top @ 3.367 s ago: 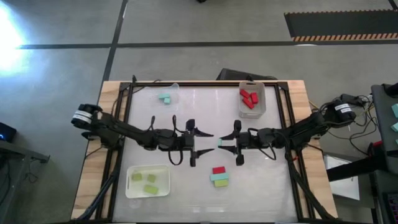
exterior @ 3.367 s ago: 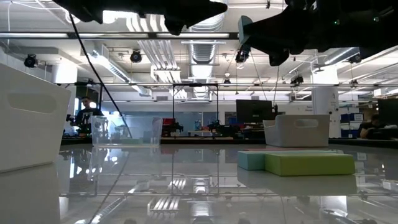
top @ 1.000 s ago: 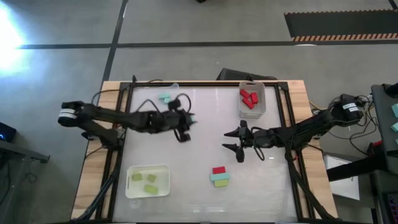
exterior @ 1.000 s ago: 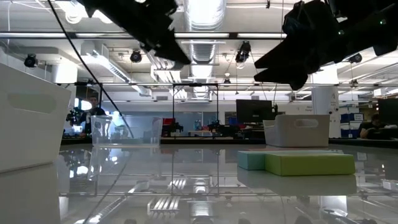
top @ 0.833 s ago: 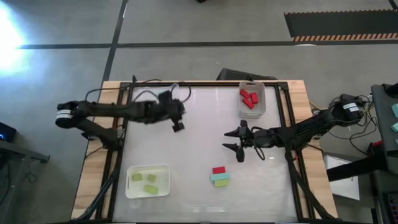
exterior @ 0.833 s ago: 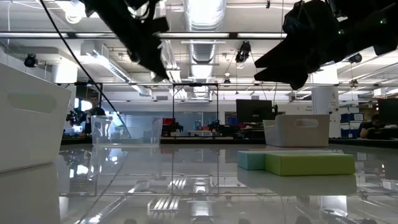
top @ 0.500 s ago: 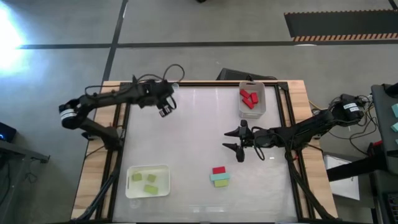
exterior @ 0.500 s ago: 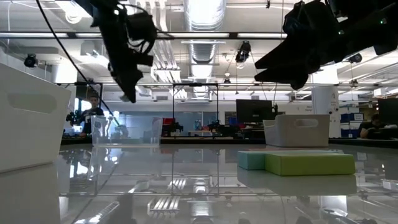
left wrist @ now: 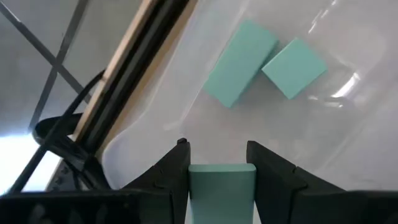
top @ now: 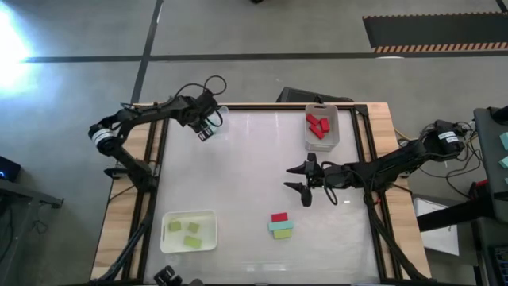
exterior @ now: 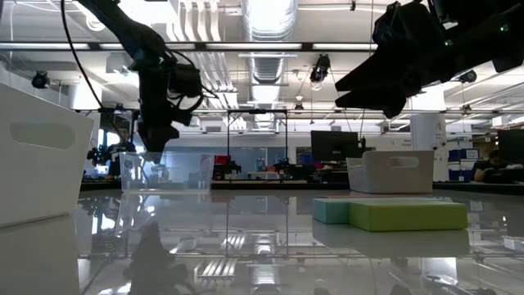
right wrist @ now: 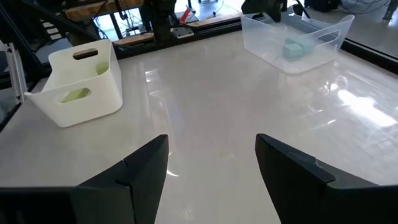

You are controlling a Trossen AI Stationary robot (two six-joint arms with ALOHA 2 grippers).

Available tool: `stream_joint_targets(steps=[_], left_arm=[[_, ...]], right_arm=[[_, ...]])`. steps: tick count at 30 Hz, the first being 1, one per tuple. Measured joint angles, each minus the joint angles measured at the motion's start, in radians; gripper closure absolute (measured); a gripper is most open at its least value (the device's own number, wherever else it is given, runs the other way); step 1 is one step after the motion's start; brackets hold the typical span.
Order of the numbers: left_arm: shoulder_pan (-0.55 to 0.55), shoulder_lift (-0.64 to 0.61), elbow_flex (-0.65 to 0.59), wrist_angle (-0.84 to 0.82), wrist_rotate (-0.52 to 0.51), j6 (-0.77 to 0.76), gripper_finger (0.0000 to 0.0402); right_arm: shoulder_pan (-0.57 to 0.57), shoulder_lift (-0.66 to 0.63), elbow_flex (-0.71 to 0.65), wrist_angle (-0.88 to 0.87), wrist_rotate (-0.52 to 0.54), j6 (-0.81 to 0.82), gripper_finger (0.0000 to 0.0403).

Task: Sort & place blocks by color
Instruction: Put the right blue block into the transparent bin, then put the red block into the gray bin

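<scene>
**A:** So where's your left gripper (top: 204, 133) right now?

**B:** It's up over the clear tray (right wrist: 297, 37) at the far left corner of the white tabletop (top: 254, 183). Your wrist cam shows a teal block (left wrist: 222, 186) pinched between the two fingers (left wrist: 169, 174), hanging above the tray. Two more teal blocks (left wrist: 239, 62) are already lying on the tray floor, side by side with corners touching.

**A:** And the right one?

**B:** Your right gripper (top: 297, 179) is parked right of the table's middle, below the white bin holding the red blocks (top: 318, 125). Jaws spread wide, nothing in them.

**A:** Anything else near it?

**B:** Toward the near edge from that gripper there's a little cluster: a red block (top: 279, 217), a teal one (top: 279, 226) and a yellow-green block (top: 282, 234), packed tight against each other. The white tray (top: 188, 245) at the near left corner has three yellow-green blocks (top: 185, 230) in it. Nothing sits between the right gripper and that cluster.

**A:** Surface? Room?

**B:** The top is glossy white and mirrors the ceiling lights in the low view. It has a black frame around it and wood (top: 121, 214) showing at the sides. The floor is grey concrete (top: 79, 32) with a hazard-striped mat (top: 432, 32) off the far right corner. Behind the table it's an open lab with ducts overhead and monitors.
</scene>
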Motion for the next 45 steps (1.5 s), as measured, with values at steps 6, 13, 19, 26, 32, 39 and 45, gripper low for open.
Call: stream_joint_targets(steps=[6,13,19,26,32,39,45], left_arm=[[-0.001,0.040,0.002,0.008,-0.016,0.001,0.0209],[-0.013,0.006,0.004,-0.008,-0.025,-0.044,0.0160],[-0.123,-0.115,0.004,0.017,-0.003,-0.133,0.0157],[-0.382,-0.272,-0.027,0.189,-0.003,-0.189,0.0156],[-0.611,-0.339,-0.069,0.438,-0.004,-0.213,0.0156],[-0.807,-0.348,-0.159,0.721,-0.005,-0.213,0.0156],[-0.907,-0.325,-0.235,0.926,-0.005,-0.214,0.0156]], right_arm=[[0.000,0.000,0.000,0.000,0.000,-0.001,0.0172],[0.000,0.000,-0.001,0.000,0.000,-0.001,0.0172],[0.000,0.000,-0.001,-0.001,0.000,0.048,0.0172],[0.001,0.000,-0.001,-0.004,-0.008,0.109,0.0172],[0.003,0.001,0.016,-0.033,-0.053,0.129,0.0172],[0.035,0.022,0.126,-0.247,-0.061,0.112,0.0172],[0.080,0.102,0.236,-0.420,-0.060,0.102,0.0172]])
